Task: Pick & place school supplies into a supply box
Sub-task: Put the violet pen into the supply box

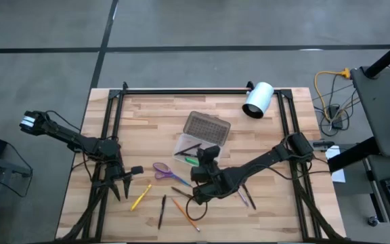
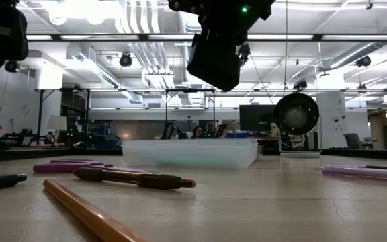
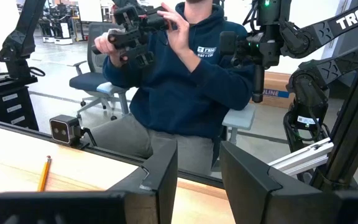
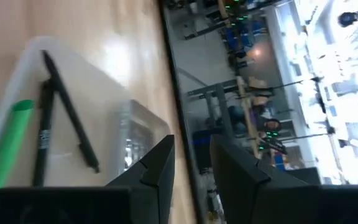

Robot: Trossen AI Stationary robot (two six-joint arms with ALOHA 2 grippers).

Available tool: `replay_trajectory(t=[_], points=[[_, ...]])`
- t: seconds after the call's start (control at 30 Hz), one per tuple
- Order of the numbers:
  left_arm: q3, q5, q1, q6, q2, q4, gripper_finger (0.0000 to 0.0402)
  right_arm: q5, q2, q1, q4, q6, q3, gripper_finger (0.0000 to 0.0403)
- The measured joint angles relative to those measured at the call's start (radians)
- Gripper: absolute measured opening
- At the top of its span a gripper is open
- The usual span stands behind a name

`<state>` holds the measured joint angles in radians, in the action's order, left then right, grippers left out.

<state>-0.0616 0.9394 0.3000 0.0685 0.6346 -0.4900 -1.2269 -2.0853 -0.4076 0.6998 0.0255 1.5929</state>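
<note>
The supply box (image 1: pixel 189 148) is a clear tray with its grey dotted lid (image 1: pixel 207 127) swung open toward the far edge. A green pen (image 4: pixel 8 146) and black pens (image 4: pixel 73 121) lie inside it. Purple scissors (image 1: pixel 162 169), a yellow pencil (image 1: pixel 141 197), a black pen (image 1: pixel 162 211), an orange pencil (image 1: pixel 185 213) and more pens (image 1: pixel 246 196) lie flat on the table near it. My right gripper (image 1: pixel 207 159) hovers open and empty above the box's near end (image 4: pixel 191 165). My left gripper (image 1: pixel 122 190) waits open at the table's left (image 3: pixel 197 180).
A white cylinder (image 1: pixel 258 99) lies near the table's far right corner. Black frame rails (image 1: pixel 181 91) run along the far edge and down both sides. A seated person (image 3: pixel 185 81) works hand-held controls beyond the near edge. Bare wood lies between the box and the cylinder.
</note>
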Motion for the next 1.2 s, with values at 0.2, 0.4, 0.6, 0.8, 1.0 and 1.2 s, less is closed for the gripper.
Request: replay_trajectory(t=[0.2,0.4,0.6,0.8,1.0,1.2], points=[[0.0,0.0,0.0,0.0,0.0,0.0,0.0105,0.183,0.005,0.0,-0.001,0.021,0.0,0.0085],[0.0,0.0,0.0,0.0,0.0,0.0,0.0105,0.448,0.019,0.0,0.005,0.14,0.002,0.0078],[0.0,0.0,0.0,0.0,0.0,0.0,0.0105,0.746,0.036,0.0,0.078,0.227,0.003,0.0072],[0.0,0.0,0.0,0.0,0.0,0.0,0.0105,1.016,0.05,0.002,0.157,0.378,0.004,0.0077],[0.001,0.0,0.0,0.0,0.0,0.0,0.0105,1.098,0.053,-0.004,0.199,0.493,0.004,0.0077],[0.001,0.0,0.0,0.0,0.0,0.0,0.0105,1.118,0.056,-0.011,0.322,0.686,0.004,0.0068]])
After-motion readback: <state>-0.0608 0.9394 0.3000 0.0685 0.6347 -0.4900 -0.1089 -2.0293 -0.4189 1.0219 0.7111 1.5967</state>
